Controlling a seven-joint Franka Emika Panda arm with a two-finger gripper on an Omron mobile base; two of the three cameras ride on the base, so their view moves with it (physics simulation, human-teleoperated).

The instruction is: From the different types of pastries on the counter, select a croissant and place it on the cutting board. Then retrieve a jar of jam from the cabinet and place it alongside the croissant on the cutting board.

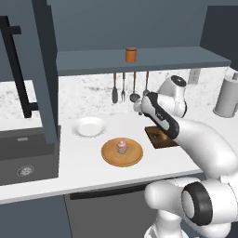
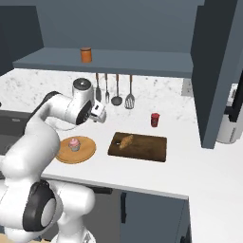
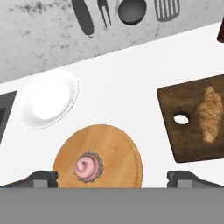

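My jaws are standing wide and empty above the counter (image 3: 131,83). The croissant (image 3: 208,114) is lying on the cutting board (image 3: 188,140); reaching for the jar of jam (image 1: 131,54), I am risking knocking it off the shelf (image 1: 139,62).

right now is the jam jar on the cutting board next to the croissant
No, the jar of jam stands on the cabinet shelf, while the cutting board holds just the croissant.

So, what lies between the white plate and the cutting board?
In the hand view, the round wooden board with the cupcake lies between the white plate and the cutting board.
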